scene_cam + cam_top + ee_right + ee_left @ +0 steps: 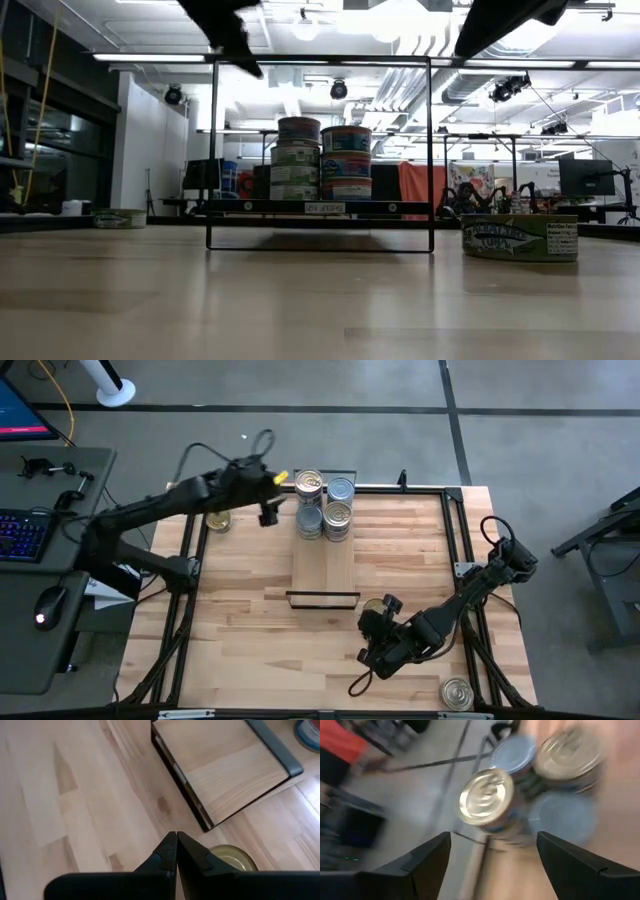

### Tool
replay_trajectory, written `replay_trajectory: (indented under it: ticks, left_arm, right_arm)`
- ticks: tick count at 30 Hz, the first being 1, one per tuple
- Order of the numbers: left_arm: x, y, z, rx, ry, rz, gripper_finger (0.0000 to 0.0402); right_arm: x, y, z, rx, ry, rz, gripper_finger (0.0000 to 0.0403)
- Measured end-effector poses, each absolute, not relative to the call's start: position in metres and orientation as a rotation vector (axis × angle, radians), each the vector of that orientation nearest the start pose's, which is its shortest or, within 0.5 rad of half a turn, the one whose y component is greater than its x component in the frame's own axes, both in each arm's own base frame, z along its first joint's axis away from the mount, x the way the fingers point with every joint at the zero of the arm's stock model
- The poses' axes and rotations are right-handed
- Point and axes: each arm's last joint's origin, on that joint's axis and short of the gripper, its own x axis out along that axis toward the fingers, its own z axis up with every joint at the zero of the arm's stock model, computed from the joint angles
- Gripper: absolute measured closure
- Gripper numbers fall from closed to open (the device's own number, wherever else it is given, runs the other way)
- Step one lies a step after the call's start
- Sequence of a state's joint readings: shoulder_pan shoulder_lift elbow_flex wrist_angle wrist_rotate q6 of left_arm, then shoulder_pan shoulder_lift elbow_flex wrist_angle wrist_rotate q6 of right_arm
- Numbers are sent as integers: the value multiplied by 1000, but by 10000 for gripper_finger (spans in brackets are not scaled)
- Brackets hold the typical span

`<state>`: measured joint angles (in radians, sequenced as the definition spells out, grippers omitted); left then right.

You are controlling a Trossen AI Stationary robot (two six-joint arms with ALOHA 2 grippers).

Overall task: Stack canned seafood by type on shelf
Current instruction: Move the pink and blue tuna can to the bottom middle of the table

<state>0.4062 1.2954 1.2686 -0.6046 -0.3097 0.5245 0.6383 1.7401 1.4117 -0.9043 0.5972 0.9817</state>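
Butcher-block table: tin stacks at shelf far end. Left gripper just beside them, jaws wide, empty. Right gripper near front edge, jaws closed, empty.

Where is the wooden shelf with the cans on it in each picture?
High view: the shelf lies at the table's middle, tins at its far end.
Low view: the shelf is centre, a raised plank between black wire frames.
Left wrist view: I cannot make it out.
Right wrist view: its bare end.
Shared landmark: the black wire frame.
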Motion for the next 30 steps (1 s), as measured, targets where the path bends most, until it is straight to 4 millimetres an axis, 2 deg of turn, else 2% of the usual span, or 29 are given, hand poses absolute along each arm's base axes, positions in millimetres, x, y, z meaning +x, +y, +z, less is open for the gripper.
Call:
replay_trajectory:
  ticks: [3,7,11,15,19,23,26,30]
  left_arm:
    - [224,93,363,205,702,457,115]
    - [199,56,350,-33,585,338,130]
    - [179,18,315,-197,493,248,168]
    - [165,-15,276,-381,409,182,228]
    - [157,-41,252,-480,362,175,305]
    - [154,-61,245,-484,371,171,386]
    - [152,-73,243,-505,381,151,391]
    - [149,-91,237,-525,419,102,400]
  right_arm:
    - [286,195,255,187,885,-424,403]
    - [282,193,264,215,893,-396,403]
    - [271,184,280,234,943,-347,403]
    - [246,168,290,248,983,-336,403]
    - [219,151,278,405,945,-293,403]
    - [208,140,255,590,822,-195,403]
    - [211,135,237,689,729,-156,403]
    - [219,134,213,724,752,-130,403]
